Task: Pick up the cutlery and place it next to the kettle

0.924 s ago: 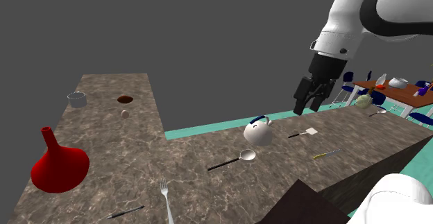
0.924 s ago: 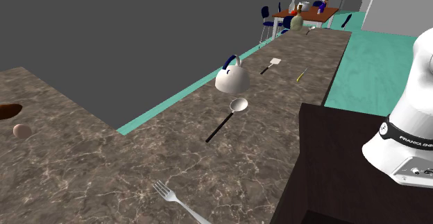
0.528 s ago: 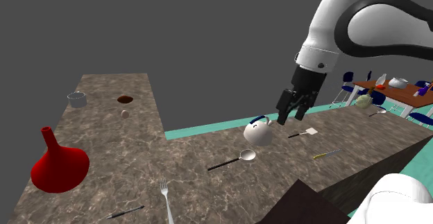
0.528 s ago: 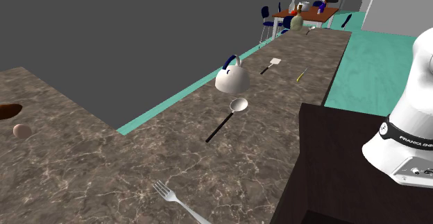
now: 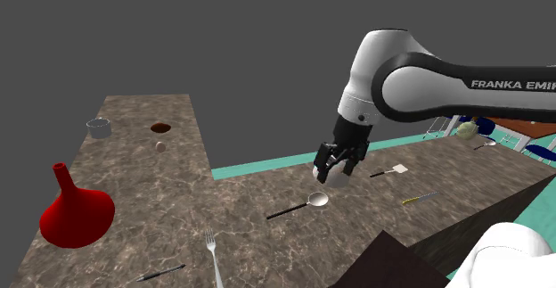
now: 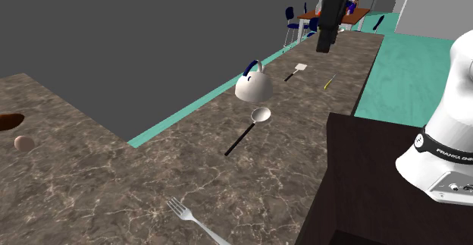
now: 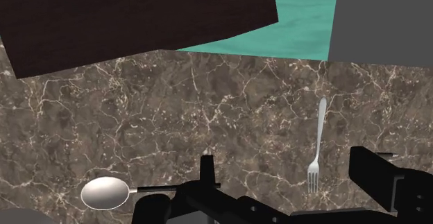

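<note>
End effector (image 5: 331,176) fingers (image 7: 378,177) spread wide, empty, abv counter (image 5: 241,197).

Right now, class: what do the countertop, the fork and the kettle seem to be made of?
Countertop: polished stone, likely marble, by its brown surface with pale veins. Fork: probably metal, plain silver-grey with a soft sheen. Kettle: smooth glossy white body, perhaps enamel or ceramic; the look leaves it open.

Counter (image 5: 143,179): brown marble, pale veins; floor (image 6: 402,61): teal; vase (image 5: 76,213): red; kettle (image 6: 253,89): white, blue handle; fork (image 7: 318,146): silver; gripper (image 5: 330,174): black; arm (image 5: 410,72): white, dark joints.
</note>
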